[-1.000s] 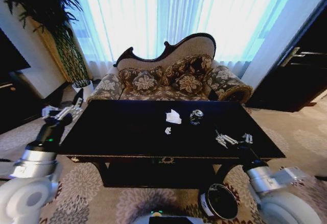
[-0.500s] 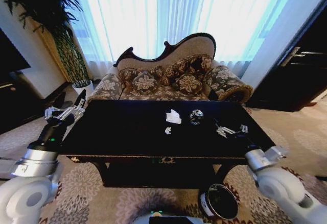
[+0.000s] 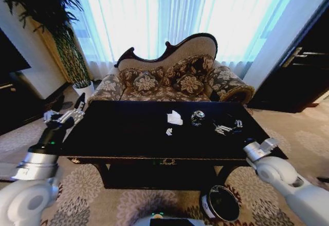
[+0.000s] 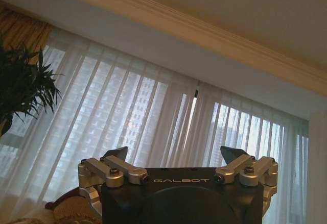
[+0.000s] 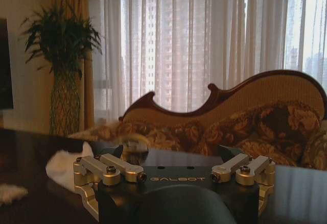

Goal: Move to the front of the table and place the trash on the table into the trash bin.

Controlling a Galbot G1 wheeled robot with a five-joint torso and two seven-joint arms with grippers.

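Hard to make out: the crushed can (image 3: 197, 117) is showing as a dark glinting lump in the head view; in the right wrist view it is sitting blurred behind the gripper body.
In full view: the trash bin (image 3: 220, 203) is standing on the carpet by the table's near right leg, its bottom just above the picture's lower edge.
Trash: a crumpled white tissue (image 3: 174, 117) is lying near the middle of the table (image 3: 123, 133), the can just to its right, and a small white paper scrap (image 3: 168, 132) is lying just in front of the tissue.
Right gripper (image 3: 226, 128): reaching over the table's right part, near the can but apart from it, fingers spread wide and holding nothing.
Left gripper (image 3: 64, 116): hanging off the table's left end, pointing up at the curtains (image 4: 153, 122), fingers wide and holding nothing.
Surface: the tabletop is gleaming black, mirroring the window light.
Room: a patterned sofa (image 3: 169, 79) is sitting behind the table, a potted plant (image 3: 51, 20) is standing to the left, and floral carpet (image 3: 97, 195) is covering the floor.
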